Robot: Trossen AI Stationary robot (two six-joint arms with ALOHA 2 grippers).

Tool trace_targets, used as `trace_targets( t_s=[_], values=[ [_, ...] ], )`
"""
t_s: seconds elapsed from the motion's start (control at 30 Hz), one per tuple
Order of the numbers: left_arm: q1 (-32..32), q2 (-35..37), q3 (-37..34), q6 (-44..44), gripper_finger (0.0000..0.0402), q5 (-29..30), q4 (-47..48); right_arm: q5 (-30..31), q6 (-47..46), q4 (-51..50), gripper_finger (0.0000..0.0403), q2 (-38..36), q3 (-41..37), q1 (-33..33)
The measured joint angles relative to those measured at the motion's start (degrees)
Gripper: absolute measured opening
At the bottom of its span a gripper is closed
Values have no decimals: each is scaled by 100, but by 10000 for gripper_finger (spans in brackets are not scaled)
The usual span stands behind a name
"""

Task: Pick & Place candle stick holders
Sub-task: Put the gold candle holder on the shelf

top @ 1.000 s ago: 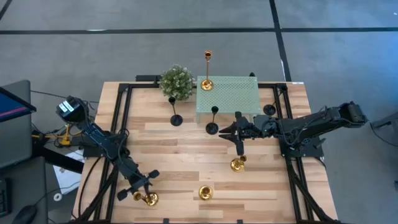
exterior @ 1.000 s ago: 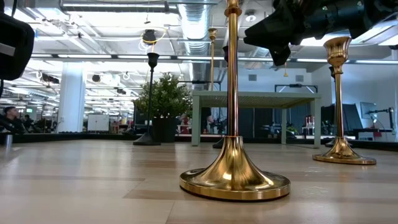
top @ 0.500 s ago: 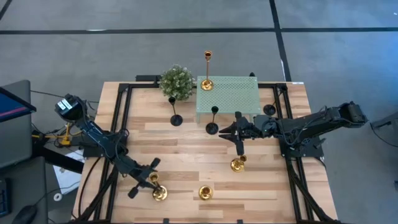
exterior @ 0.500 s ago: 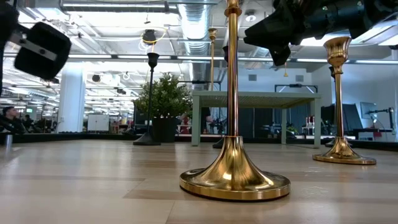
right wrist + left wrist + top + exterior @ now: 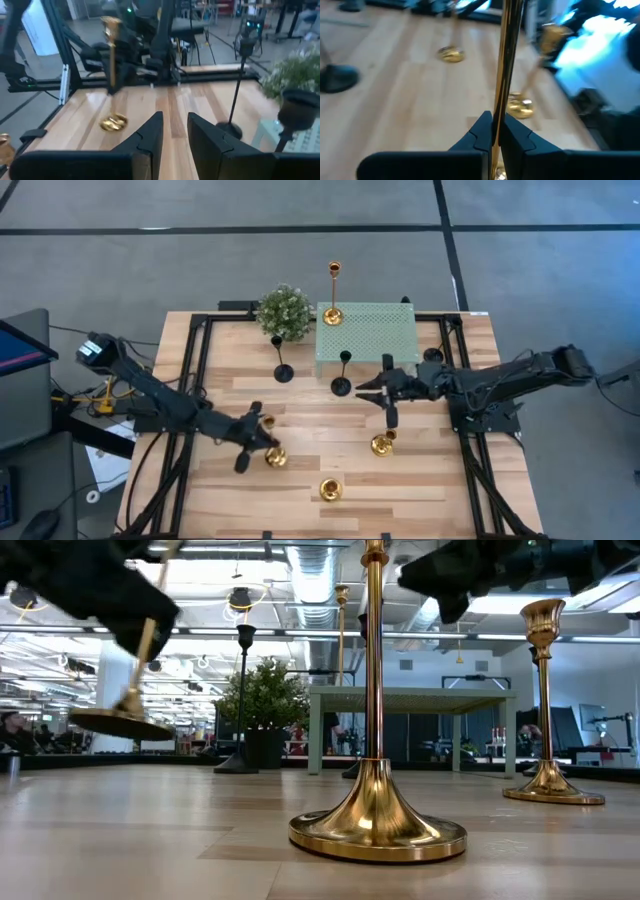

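My left gripper is shut on a shiny gold candle stick holder over the table's near left middle. In the low view its round base hangs above the wood. My right gripper is open and empty in front of the mint green stand, above a gold holder that stands on its base. Another gold holder stands near the front edge. A tall gold one stands on the green stand's far left corner. Three black holders stand around the stand. My left gripper pinches the gold holder's thin stem between its two fingers. The fingers lie across the stem and come from the table's left. The holder is lifted clear of the table and tilted, its base low.
A round green bushy plant stands at the far edge, left of the green stand. Black frame rails run along both sides of the table. Bare wood lies between the two grippers.
My left gripper has gone from the near left corner toward the table's right and far side, carrying the gold holder. The holder has left the table top and now hangs tilted, clear of the wood.
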State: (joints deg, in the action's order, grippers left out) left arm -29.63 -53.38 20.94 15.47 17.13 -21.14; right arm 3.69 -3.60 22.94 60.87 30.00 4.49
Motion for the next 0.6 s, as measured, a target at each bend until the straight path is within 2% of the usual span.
trace_targets(
  t_s=[0.07,0.17,0.43,0.6],
  values=[
    [253,-36,371,-101,15,-39,580,-159,76,3,81,-99,0,0],
    [638,-217,862,-615,15,-80,850,-248,120,83,81,-163,0,-2],
    [1776,-914,1929,-2051,15,-494,875,-239,410,604,81,-118,2,-59],
    [2435,-1573,2486,-2263,15,-874,871,-223,853,917,84,-78,4,-87]
  ],
)
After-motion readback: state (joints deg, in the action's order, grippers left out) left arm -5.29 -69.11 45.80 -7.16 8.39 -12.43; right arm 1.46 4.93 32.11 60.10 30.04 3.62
